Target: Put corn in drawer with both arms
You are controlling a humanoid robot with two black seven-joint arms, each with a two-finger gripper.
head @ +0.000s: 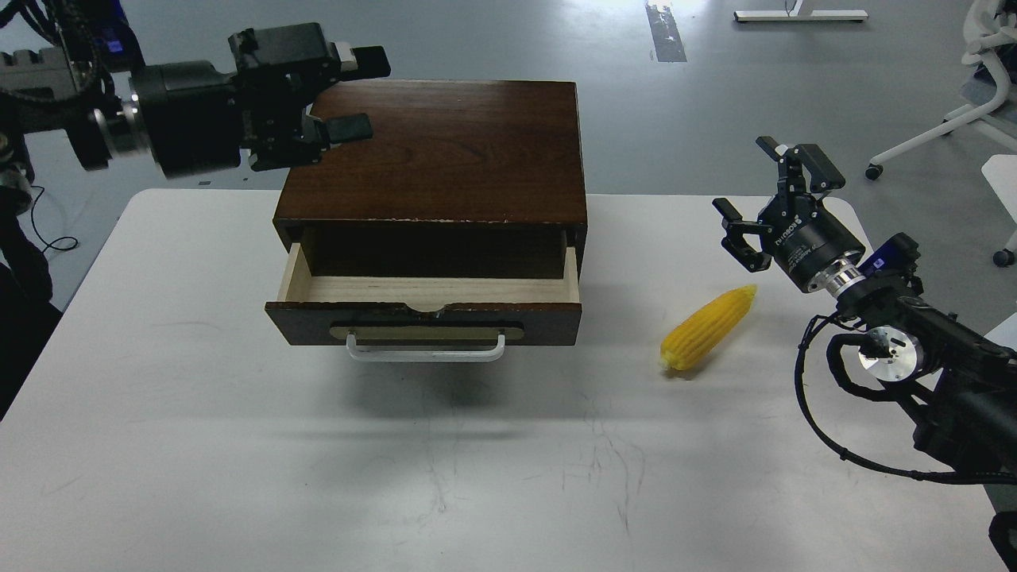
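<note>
Yellow corn (706,328) lies on table (159,413) right of drawer (423,311), apart from it | drawer pulled open | right gripper (764,197) above-right of corn, jaws spread, holding nothing | left gripper (359,94) over box (437,151) at drawer's back-left, jaws parted, holding nothing

- The box (445,151) is dark wood with a smooth, faintly glossy top and visible grain.
- The drawer (429,298) has pale, matt raw wood inside, a brass-coloured plate and a glossy white handle (425,352).
- The corn (705,327) looks like bumpy yellow plastic.
- The table (238,445) is matt white and scuffed.
- The right gripper (767,187) is matt black, behind it a shiny metal ring.
</note>
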